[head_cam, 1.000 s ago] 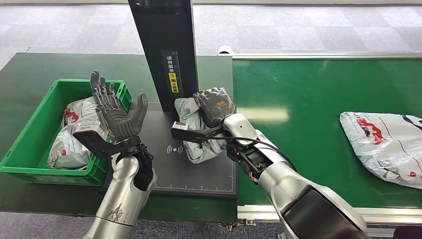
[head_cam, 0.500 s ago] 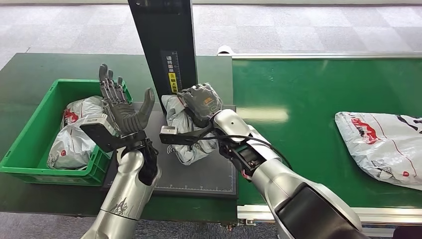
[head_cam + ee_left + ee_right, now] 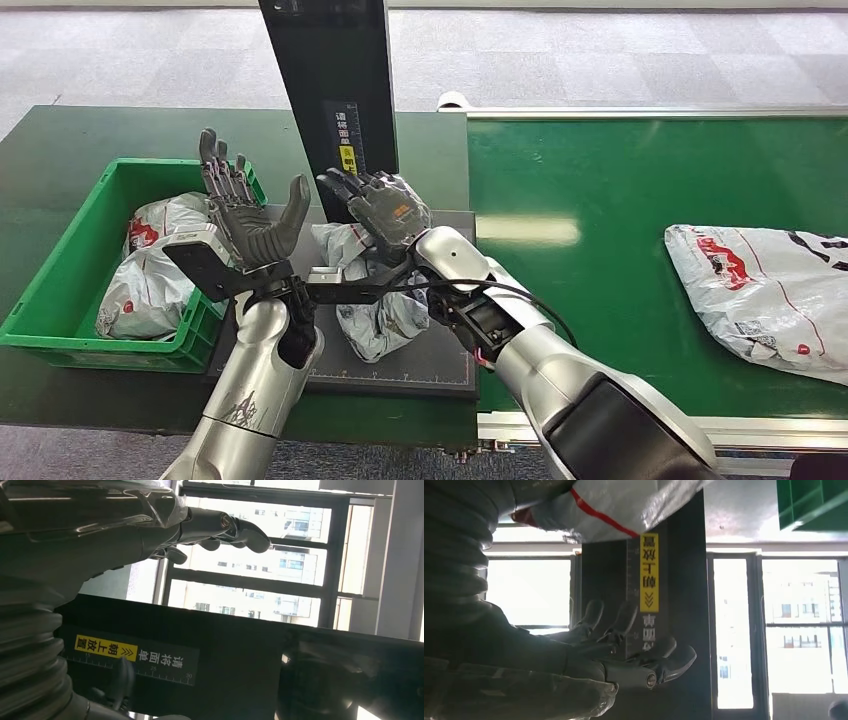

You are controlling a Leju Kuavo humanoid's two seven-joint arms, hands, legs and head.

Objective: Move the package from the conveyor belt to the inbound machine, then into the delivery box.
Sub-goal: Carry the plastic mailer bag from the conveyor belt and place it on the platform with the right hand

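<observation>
The green conveyor belt [image 3: 620, 190] carries one grey package [image 3: 765, 290] at its far right. Beside it, the black inbound machine [image 3: 330, 90] rises from its scanning pad, with the green delivery box [image 3: 60, 270] left of it. Another package [image 3: 375, 300] lies on the pad. The right hand [image 3: 385, 212] hovers over its top, fingers [image 3: 664, 662] stretched apart, gripping nothing. The left hand [image 3: 245, 220] stands upright, palm facing the package, fingers [image 3: 220, 175] spread, empty.

— Where does my head camera look from?
— High up, facing forward and down.
— And my wrists?
— Close behind each hand, tilted upward; both share the black post [image 3: 330, 90] [image 3: 165, 665] [image 3: 649, 605].
</observation>
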